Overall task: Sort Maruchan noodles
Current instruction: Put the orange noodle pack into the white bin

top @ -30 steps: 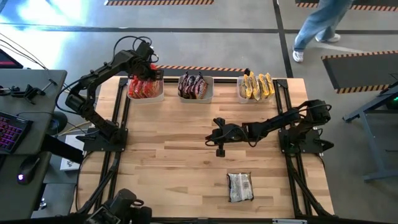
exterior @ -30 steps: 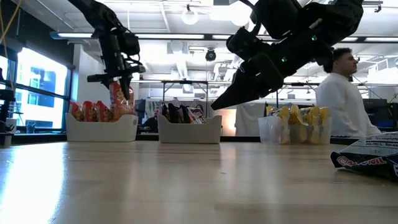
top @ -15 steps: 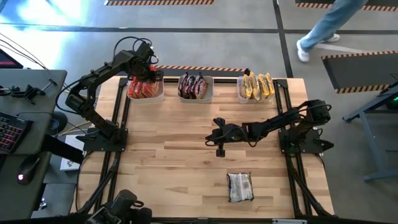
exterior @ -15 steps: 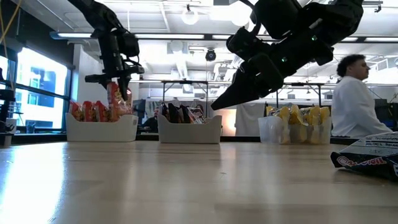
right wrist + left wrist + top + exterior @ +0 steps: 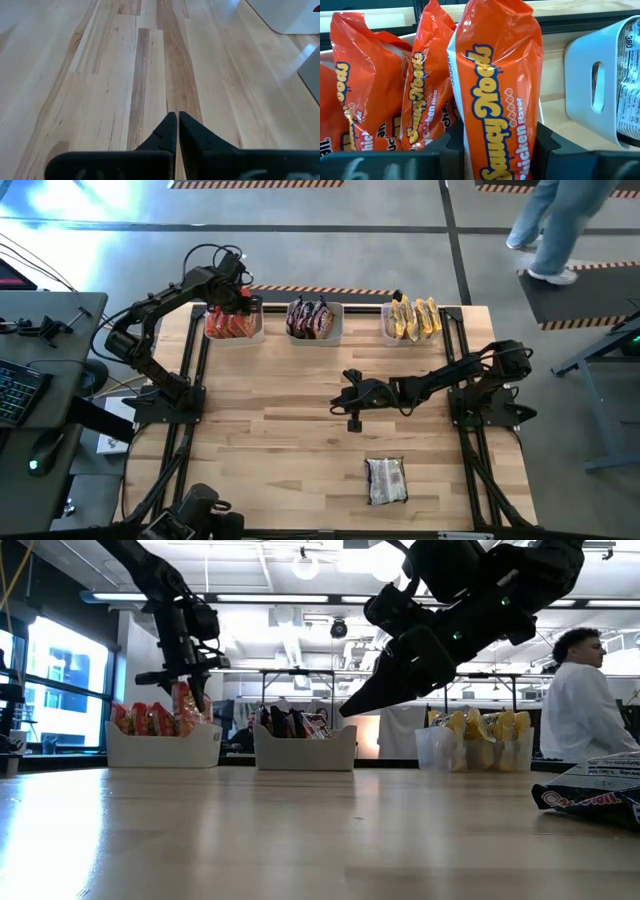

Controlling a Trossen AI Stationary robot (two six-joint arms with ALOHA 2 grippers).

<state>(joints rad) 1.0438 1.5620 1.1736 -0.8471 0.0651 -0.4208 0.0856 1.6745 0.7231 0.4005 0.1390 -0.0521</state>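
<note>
My left gripper [image 5: 238, 302] is at the table's far left, over the left bin [image 5: 234, 330], shut on a red-orange noodle packet [image 5: 495, 95]. The packet [image 5: 186, 705] reaches down into that bin [image 5: 165, 745], beside other red-orange packets [image 5: 370, 85] standing on end. My right gripper [image 5: 337, 401] hovers shut over the middle of the table, its fingertips [image 5: 178, 125] touching nothing. A silver-and-dark packet [image 5: 386, 480] lies flat near the front edge. My left gripper pinches the red-orange packet between its two fingers [image 5: 451, 145], one on each opposite side [image 5: 470, 150] near the packet's upper end. The fingers come steeply from above. The packet hangs upright below them with its lower end inside the bin; I cannot tell whether it rests there.
The middle bin [image 5: 314, 320] holds dark packets and the right bin [image 5: 411, 320] holds yellow ones, both along the far edge. The middle bin's white wall [image 5: 600, 85] stands close beside the held packet. A person [image 5: 585, 700] is in the room behind the table.
My left gripper has gone down toward the left bin with the red-orange packet still in its fingers. The packet stays upright and now sits lower among the packets in the bin. The person beyond the table has walked to the right.
</note>
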